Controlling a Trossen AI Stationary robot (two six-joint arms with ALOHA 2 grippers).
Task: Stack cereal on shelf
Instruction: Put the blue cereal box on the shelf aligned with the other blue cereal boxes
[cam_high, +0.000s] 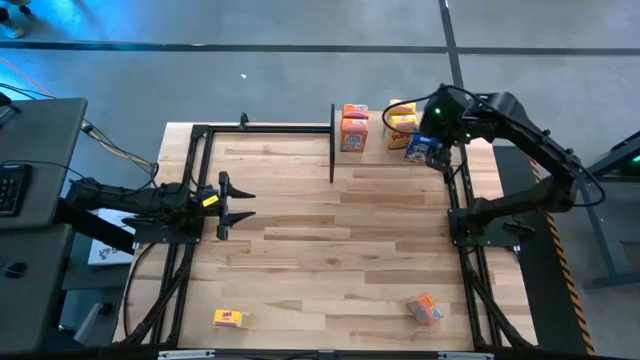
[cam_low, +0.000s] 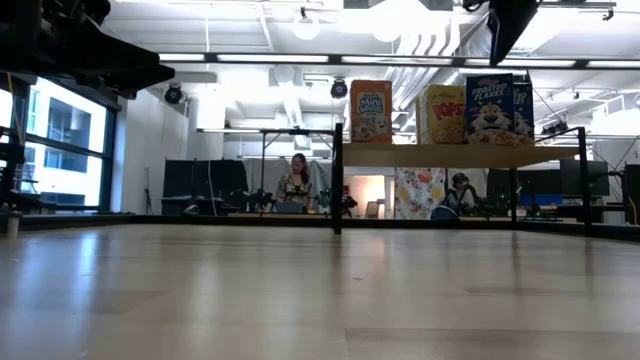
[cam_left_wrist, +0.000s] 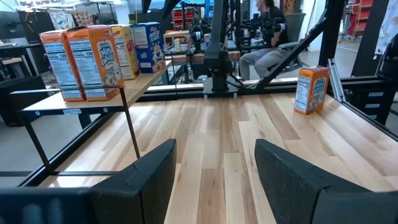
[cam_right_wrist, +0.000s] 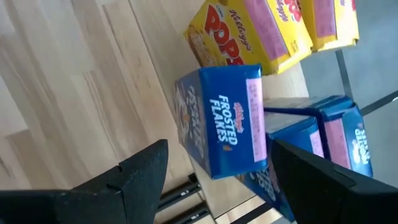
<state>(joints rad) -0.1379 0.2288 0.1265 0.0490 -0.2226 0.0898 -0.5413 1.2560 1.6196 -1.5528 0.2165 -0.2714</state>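
The right gripper (cam_right_wrist: 214, 171) hovers open over a blue cereal box (cam_right_wrist: 227, 121) on the shelf (cam_high: 375, 148) at the table's (cam_high: 330, 250) one o'clock corner — other boxes beside it. The left gripper (cam_high: 240, 205) waits open at nine o'clock.

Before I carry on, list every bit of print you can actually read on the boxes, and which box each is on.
"FROSTED FLAKES": the blue box between the right hand's open fingers.
"POPS": the yellow box beside it on the shelf.
"Mini Wheats": the orange box on the shelf.
"Nutrition Facts": side panels of the orange boxes; the figures below are too small to read.
Boxes on the table: print unreadable.
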